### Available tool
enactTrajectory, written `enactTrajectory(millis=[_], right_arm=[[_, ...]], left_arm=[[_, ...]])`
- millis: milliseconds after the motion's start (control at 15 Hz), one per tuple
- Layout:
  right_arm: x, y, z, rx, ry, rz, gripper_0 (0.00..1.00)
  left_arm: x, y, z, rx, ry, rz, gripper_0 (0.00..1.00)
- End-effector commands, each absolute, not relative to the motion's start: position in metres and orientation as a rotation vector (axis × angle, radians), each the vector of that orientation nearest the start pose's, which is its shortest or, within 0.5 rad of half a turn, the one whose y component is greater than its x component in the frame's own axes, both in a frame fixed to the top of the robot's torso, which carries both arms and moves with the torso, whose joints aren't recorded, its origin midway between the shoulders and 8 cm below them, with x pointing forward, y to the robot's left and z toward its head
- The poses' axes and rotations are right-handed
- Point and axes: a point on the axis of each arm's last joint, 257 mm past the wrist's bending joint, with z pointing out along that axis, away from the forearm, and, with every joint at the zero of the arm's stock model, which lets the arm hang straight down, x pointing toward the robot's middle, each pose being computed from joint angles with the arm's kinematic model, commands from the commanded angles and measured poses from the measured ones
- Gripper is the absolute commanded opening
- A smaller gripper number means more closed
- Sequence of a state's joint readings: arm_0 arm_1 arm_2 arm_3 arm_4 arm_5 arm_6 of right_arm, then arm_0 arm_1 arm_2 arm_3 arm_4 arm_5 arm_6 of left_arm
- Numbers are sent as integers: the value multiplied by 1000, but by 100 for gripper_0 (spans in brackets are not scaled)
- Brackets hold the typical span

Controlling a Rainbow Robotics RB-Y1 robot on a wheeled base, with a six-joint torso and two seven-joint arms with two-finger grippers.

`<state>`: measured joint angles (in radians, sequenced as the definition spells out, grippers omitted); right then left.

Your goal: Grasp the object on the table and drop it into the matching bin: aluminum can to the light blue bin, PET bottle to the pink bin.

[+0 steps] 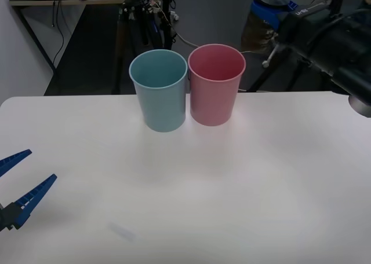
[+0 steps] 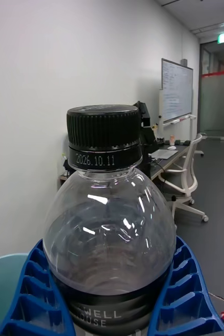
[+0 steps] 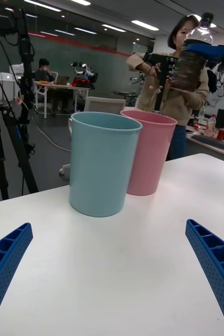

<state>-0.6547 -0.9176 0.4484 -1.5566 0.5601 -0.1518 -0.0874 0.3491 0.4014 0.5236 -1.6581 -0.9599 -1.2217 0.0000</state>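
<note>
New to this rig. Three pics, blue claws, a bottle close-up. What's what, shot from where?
It is a two-armed robot sorting waste. The wide picture comes from a camera above the arms, looking down at the white table. The other two come from cameras on each wrist. On the table stand the light blue bin and the pink bin, side by side. The right gripper is raised off the table behind the pink bin and shut on the PET bottle, so the bottle's black cap looms large in that wrist's picture. The left gripper hovers open, well above the table's near left edge, holding nothing.
</note>
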Motion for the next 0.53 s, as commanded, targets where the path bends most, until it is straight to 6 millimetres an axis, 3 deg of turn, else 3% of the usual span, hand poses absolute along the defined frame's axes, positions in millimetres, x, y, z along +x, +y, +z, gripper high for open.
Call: enactTrajectory(millis=[67,533], right_arm=[[625,-154,53,-433,1319,517,0],[645,-125,32,-402,1342,547,0]], left_arm=[[342,330,-169,465,1441,-567,100],[342,330,-169,465,1441,-567,100]])
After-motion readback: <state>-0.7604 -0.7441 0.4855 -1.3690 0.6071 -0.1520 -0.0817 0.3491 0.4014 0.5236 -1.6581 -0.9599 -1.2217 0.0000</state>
